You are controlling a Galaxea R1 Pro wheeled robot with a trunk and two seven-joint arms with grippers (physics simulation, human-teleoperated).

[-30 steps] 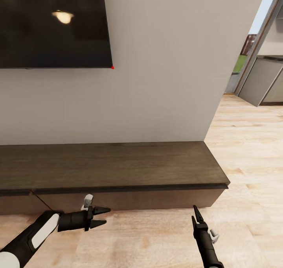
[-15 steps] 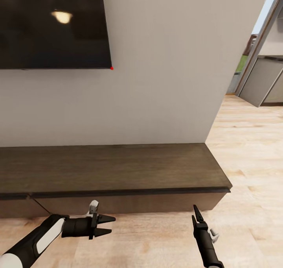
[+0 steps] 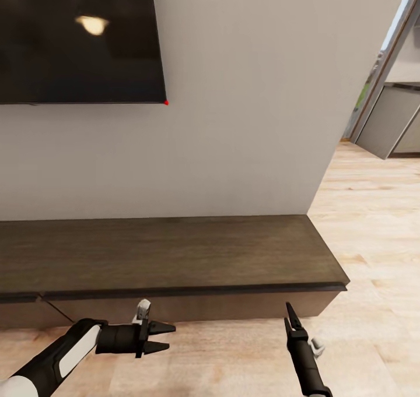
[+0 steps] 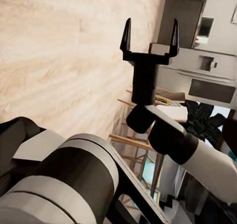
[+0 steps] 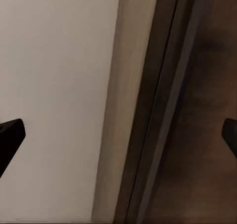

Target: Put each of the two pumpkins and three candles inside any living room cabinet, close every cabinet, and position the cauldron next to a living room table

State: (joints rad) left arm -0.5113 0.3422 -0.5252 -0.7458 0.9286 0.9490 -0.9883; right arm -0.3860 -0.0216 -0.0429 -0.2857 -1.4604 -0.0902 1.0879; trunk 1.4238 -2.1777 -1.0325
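Television (image 3: 79, 38): black screen on the wall at far left, above the unit.

Left gripper (image 3: 166, 337): low over the wood floor (image 3: 233, 362), fingers parted, holding nothing, pointing right along the cabinet front, just short of it.

Cabinet (image 3: 163, 254): long dark brown unit against the wall; drawer fronts look flush, top bare. Its right end reaches the wall corner, with open floor beyond.

Right gripper (image 3: 290, 318): near the cabinet's right end, pointing at its front; fingertips wide apart in the right wrist view, nothing between them.

Doorway (image 3: 379, 94): far right, grey units beyond.
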